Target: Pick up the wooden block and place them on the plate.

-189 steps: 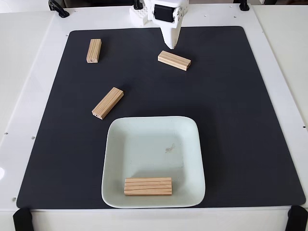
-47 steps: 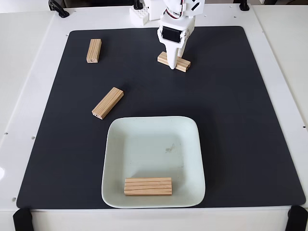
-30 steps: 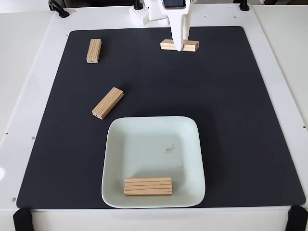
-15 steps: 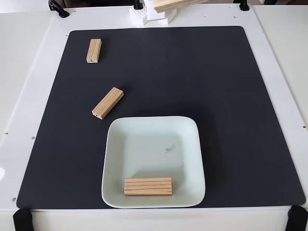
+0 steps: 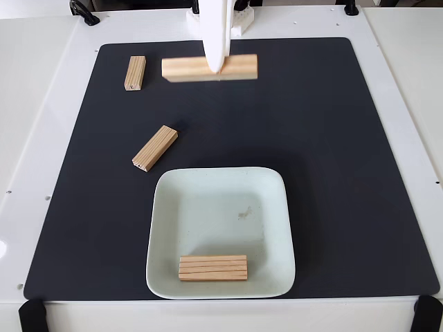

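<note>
The gripper [image 5: 217, 68] is clamping a wooden block [image 5: 185, 68] crosswise, lifted above the black mat [image 5: 346, 173]; another block [image 5: 213, 268] is lying on the plate [image 5: 277, 207], two [image 5: 155, 147] [image 5: 135, 72] are resting on the mat

Plain white plastic gripper [image 5: 218, 68], smooth tapered finger [image 5: 216, 38], narrowing to rounded tip; white blocky base [image 5: 239, 21] behind, top edge.

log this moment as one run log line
phase: carry | tool: shut on raised wooden block | plate: one block inside | mat: two blocks left
</note>
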